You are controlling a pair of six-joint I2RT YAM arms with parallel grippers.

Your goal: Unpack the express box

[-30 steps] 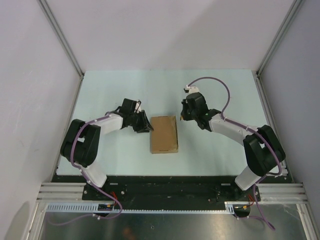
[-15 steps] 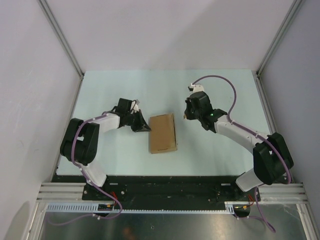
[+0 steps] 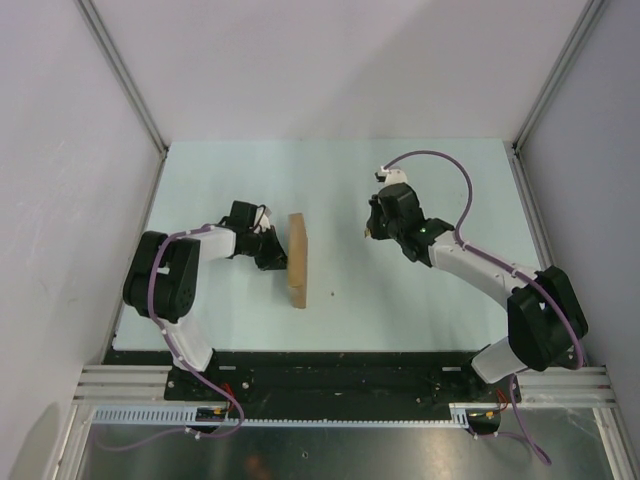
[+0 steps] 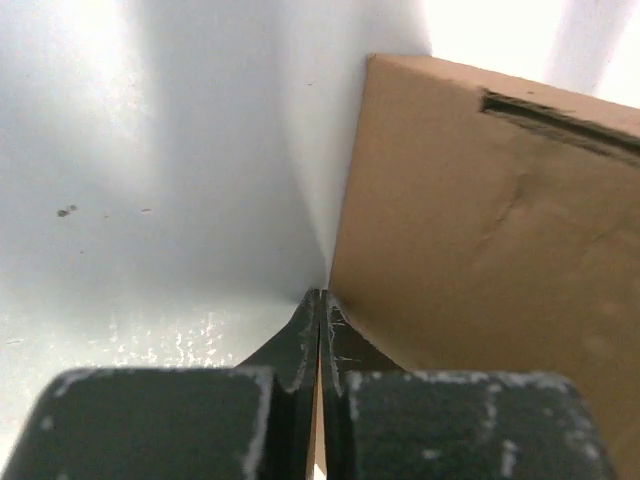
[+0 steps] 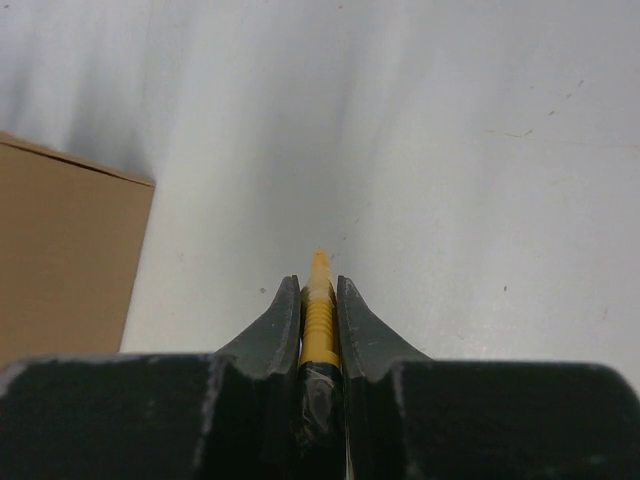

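Half a second before, the express box (image 3: 297, 262) had lain flat on the table (image 3: 420, 300). Now it stood on one long edge near the middle, close to upright, showing from above only as a narrow brown strip.

The left arm had drawn slightly left and reached low across the table. The left gripper (image 3: 277, 256) was pressed against the box's left face, its jaws fully together with nothing between them. In the left wrist view their tips met the foot of the cardboard wall.

The right arm had hardly moved. It stretched from the near right toward the centre, and the right gripper (image 3: 368, 230) hung well apart from the box, on its right. Its jaws were clamped on a yellow utility knife (image 5: 319, 300) whose tip poked out beyond the fingers.
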